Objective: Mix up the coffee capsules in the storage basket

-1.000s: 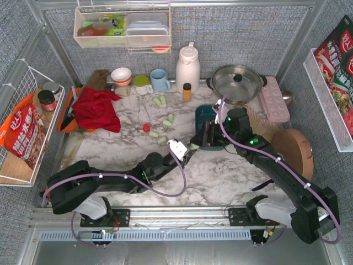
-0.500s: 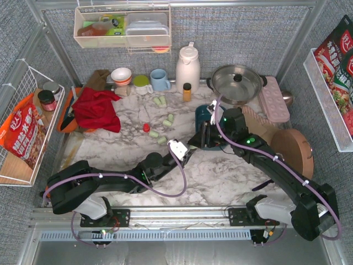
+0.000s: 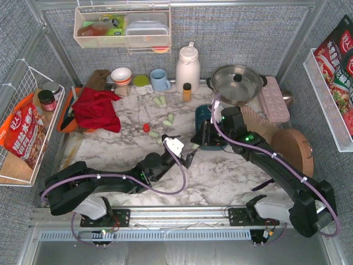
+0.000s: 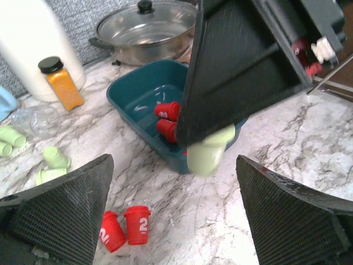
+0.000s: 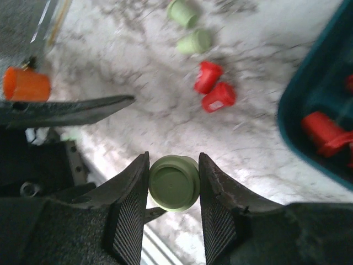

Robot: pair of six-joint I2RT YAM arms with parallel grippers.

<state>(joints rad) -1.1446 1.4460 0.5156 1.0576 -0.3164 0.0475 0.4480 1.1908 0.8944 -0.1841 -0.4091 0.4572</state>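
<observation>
My right gripper is shut on a pale green coffee capsule, which hangs high above the marble at the near-left corner of the teal storage basket. The same green capsule shows below the right fingers in the left wrist view. My left gripper stands wide open facing it, with nothing between its fingers. Red capsules lie inside the basket. Two red capsules lie on the marble near the left fingers. Green capsules and one red capsule lie scattered left of the basket.
An amber bottle, a white thermos and a lidded pot stand behind the basket. A red cloth lies at the left, a pink tray and a round wooden board at the right.
The left gripper opened wide and let go of the green capsule. The right gripper closed on that capsule beside the basket.
</observation>
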